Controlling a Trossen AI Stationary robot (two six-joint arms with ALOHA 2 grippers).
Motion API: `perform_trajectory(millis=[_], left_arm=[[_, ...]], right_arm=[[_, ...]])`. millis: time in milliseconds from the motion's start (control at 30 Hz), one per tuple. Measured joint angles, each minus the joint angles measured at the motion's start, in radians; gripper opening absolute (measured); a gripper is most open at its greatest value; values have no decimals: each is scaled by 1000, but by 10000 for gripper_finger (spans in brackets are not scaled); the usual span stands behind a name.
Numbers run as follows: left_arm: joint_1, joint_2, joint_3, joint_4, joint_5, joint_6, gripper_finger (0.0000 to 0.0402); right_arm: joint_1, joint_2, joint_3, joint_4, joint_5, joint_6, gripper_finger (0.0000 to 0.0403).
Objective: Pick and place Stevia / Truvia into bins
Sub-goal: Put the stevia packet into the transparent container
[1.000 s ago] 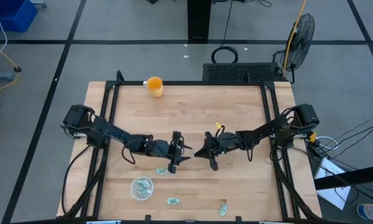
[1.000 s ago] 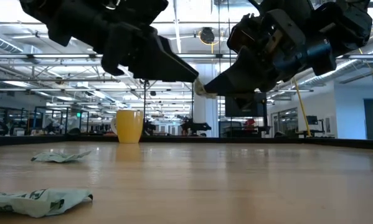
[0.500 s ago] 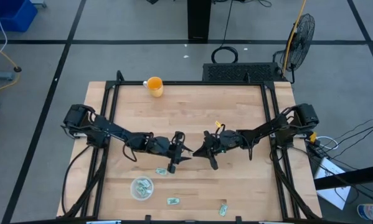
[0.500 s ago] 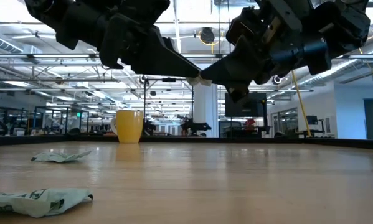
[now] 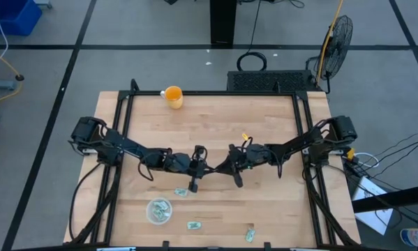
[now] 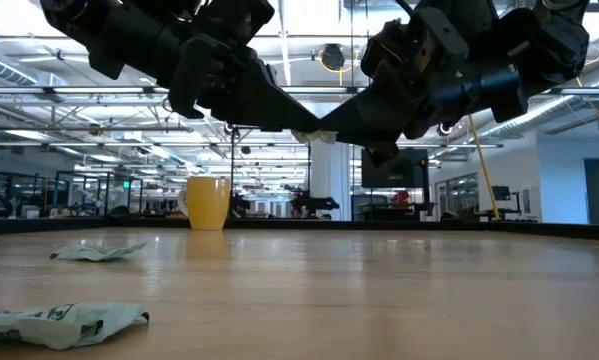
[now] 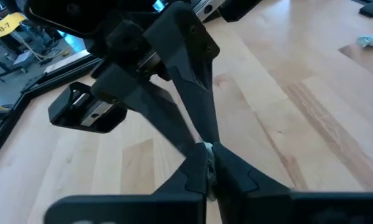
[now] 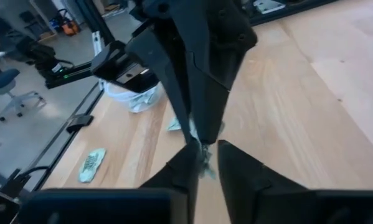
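Above the middle of the table my left gripper [image 5: 207,169] and my right gripper [image 5: 218,169] meet tip to tip. Between them is one small white Stevia sachet [image 6: 312,135]. My left gripper [image 7: 206,171] is shut on it. My right gripper [image 8: 203,167] stands a little open, with one finger on either side of the sachet [image 8: 203,163]; whether they touch it I cannot tell. The clear plastic bin [image 5: 158,210] stands near the front left and holds sachets. Three more sachets [image 5: 181,192] [image 5: 193,224] [image 5: 250,235] lie flat on the wood. My left gripper pinches the sachet's end [image 7: 205,163] between its two fingertips. The fingers come almost level from the table's left side. The sachet is lifted clear, well above the table, and sticks out toward the right gripper.
An orange mug [image 5: 173,96] stands at the far edge, left of centre. In the low view two crumpled sachets [image 6: 99,252] [image 6: 59,322] lie at the near left. Black frame rails [image 5: 118,139] run along the table's left and right sides. Bare wood lies below the grippers.
My left gripper has moved a little toward the right gripper and shut on the sachet, which the right gripper held up a second ago. The meeting point of the two grippers has risen slightly.
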Motion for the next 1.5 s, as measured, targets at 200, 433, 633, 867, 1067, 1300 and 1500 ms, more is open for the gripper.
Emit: perform_trajectory(millis=[200, 433, 633, 867, 1067, 1300, 1500], left_arm=[[-2, 0, 0, -6, -4, -1, 27], [-34, -64, 0, -158, -28, -37, 15], [-130, -241, 1, -511, -25, -239, 8], [-359, -419, 1, -810, 52, -639, 12], [-519, -398, 1, -915, 37, -989, 19], [-554, -323, 0, -935, -28, -1093, 41], [-553, -272, 0, -935, 50, -1210, 30]], right_arm=[[2, -1, 0, -17, 115, 15, 114], [1, -2, 1, -37, 179, 15, 157], [2, -2, 1, -117, 173, -9, 164], [0, -1, 0, -198, 174, -42, 156], [0, -1, 0, -196, 174, -78, 156], [1, -1, 0, -189, 171, -119, 155], [4, -1, 0, -189, 170, -92, 155]])
